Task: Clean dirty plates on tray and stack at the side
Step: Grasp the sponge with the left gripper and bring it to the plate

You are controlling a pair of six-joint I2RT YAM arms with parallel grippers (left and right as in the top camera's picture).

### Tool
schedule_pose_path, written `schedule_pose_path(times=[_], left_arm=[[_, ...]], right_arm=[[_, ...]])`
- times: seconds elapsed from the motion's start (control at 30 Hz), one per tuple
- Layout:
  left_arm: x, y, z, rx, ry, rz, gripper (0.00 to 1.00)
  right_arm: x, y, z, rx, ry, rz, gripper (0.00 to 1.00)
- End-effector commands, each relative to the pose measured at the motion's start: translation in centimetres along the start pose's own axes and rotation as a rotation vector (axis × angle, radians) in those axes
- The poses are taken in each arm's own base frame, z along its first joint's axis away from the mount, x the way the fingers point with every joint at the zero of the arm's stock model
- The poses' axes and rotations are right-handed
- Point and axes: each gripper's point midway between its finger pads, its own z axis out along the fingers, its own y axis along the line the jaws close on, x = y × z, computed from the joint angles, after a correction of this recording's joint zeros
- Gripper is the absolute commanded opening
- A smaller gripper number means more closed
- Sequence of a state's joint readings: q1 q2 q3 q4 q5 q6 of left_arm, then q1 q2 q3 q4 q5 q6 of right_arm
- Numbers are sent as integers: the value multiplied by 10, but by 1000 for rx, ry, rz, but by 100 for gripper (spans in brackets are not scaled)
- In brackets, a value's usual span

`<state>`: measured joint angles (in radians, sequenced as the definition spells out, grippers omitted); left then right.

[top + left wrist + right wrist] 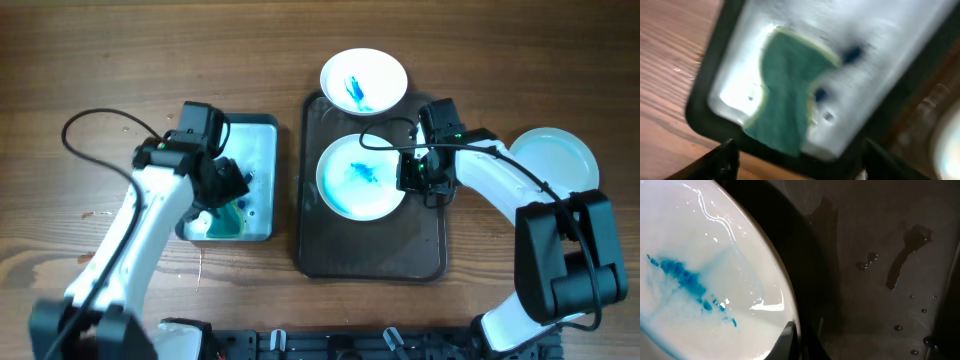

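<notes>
Left gripper (225, 185): hangs over the small tray (262, 130), spread wide and empty, with the sponge (787, 95) lying below it.
Right gripper (420, 172): at the right rim of the middle plate (360, 178). Two fingertips show at that rim in the wrist view, but I cannot tell whether they pinch the rim.
Plates: the middle plate lies on the tray (370, 255) with a blue smear at its centre. The top plate (363, 80), also smeared, sits half over the tray's far rim. The side plate (558, 158) rests on the table, right of the tray, and looks plain white.
Risk, slip: the middle plate looks glossy and wet, and the tray carries wet patches (902, 262). A thin hold on the rim would likely let the plate slide or tip once the sponge pushes on it.
Risk, sponge: it lies flat and crumpled near a corner. A shallow grab could catch only an edge, or drag the small tray.
Risk, top plate: perched on the rim, it may rock or slide off if the tray is nudged.
Risk, arms: both must meet over one plate, and crowding there could knock the hold loose.
Risk, stack: a plate stacked unwiped would dirty the side plate.
</notes>
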<state>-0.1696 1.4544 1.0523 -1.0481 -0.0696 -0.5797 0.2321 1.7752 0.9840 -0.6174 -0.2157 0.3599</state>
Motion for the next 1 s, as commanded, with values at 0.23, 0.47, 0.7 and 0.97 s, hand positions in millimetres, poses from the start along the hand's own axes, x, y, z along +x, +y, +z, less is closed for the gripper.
schedule_pose_path(times=[0.23, 0.47, 0.7, 0.97], left_arm=[[-3, 16, 87, -233, 126, -37, 20], [-12, -15, 72, -66, 121, 54, 4], [-4, -8, 29, -42, 107, 51, 62], [31, 14, 75, -84, 163, 39, 55]], right_arm=[[12, -17, 6, 75, 27, 16, 4], [13, -17, 6, 76, 31, 17, 4], [12, -17, 5, 75, 29, 17, 4], [12, -17, 6, 75, 29, 20, 4]])
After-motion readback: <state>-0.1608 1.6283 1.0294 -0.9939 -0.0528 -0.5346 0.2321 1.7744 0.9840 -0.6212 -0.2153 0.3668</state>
